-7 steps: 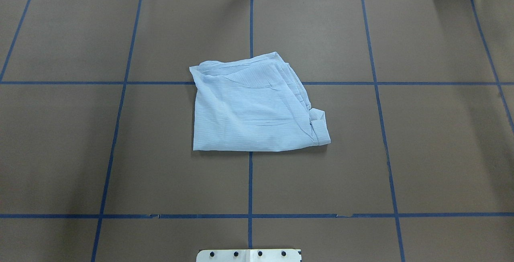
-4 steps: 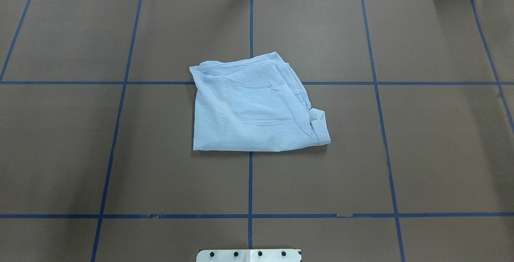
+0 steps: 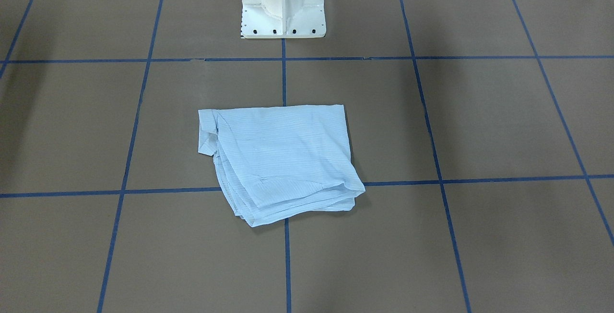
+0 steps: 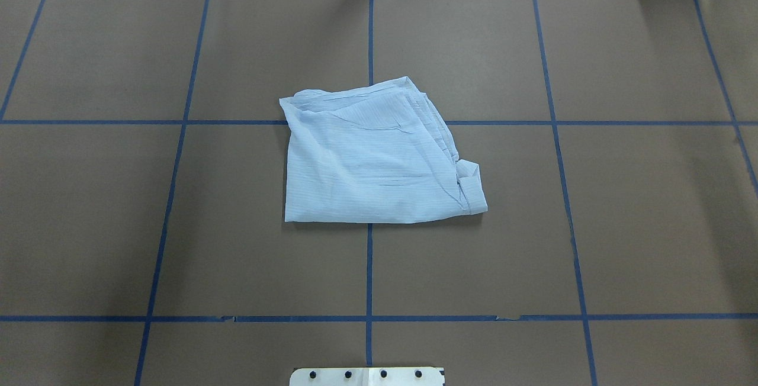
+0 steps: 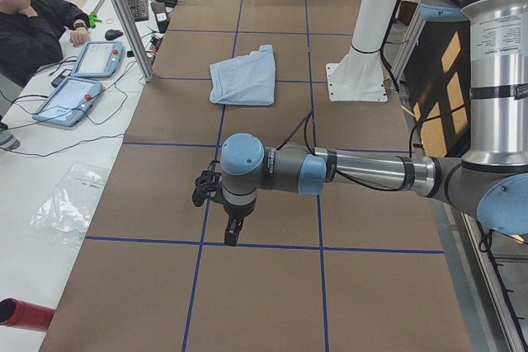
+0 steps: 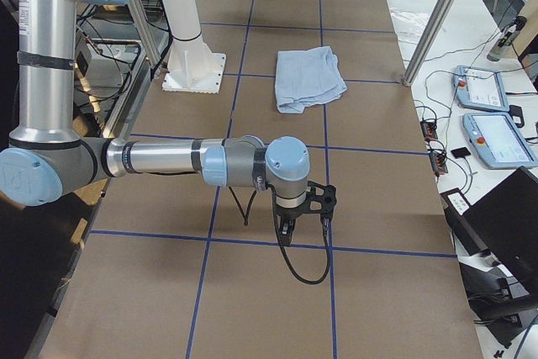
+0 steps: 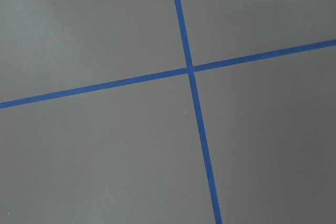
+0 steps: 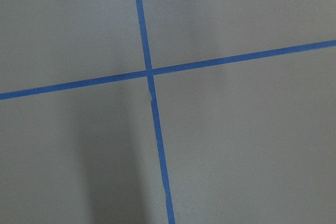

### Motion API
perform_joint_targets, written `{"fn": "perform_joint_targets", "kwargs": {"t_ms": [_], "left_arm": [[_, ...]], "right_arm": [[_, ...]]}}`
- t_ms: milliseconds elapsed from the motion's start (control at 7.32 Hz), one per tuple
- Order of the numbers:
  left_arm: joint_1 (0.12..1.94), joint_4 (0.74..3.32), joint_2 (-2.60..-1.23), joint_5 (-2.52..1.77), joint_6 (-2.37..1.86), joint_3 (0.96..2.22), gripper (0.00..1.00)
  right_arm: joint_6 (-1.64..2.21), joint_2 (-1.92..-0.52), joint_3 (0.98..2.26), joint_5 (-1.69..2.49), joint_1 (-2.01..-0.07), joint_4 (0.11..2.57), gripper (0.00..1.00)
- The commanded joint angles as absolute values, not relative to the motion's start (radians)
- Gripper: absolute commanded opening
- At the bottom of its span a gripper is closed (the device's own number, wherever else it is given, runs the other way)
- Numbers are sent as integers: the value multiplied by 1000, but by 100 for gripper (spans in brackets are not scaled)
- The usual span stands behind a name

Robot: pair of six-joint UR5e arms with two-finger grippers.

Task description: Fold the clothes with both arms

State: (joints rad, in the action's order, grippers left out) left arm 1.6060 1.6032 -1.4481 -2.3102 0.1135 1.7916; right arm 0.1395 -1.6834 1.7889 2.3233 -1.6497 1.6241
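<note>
One shirt [image 4: 373,155] lies folded in a rough square in the middle of the table [image 4: 592,226]. It is light blue with thin stripes and it sits right on a spot where two blue tape lines [image 4: 177,122] cross. Its layers stack up unevenly along the robot's right side, and a small flap sticks out at the near right corner. Nothing touches the shirt.

Both arms are far from it, one out at each end of the table. The left arm [image 5: 355,171] reaches low over the brown top, and the left gripper [image 5: 233,232] points down above a blue line. The right arm [image 6: 160,161] does the same at the other end, with the right gripper [image 6: 286,231] hanging near a blue line too. It is too hard to tell if either gripper is spread or pressed together. Each wrist camera sees only brown table and a blue cross. A person [image 5: 33,26] sits at a desk beside the table.
</note>
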Motion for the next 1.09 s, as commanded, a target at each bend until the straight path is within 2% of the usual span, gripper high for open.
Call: {"fn": "perform_joint_targets", "kwargs": {"t_ms": [0,957], "left_arm": [[1606,1605,-1448,-2313,112,1793,100],[1606,1600,-1442,-2354,-11,1805,100]], "right_arm": [[141,-1678,1804,2304,-1648,1625,100],[143,-1678,1801,2298,-1632,1623,100]]}}
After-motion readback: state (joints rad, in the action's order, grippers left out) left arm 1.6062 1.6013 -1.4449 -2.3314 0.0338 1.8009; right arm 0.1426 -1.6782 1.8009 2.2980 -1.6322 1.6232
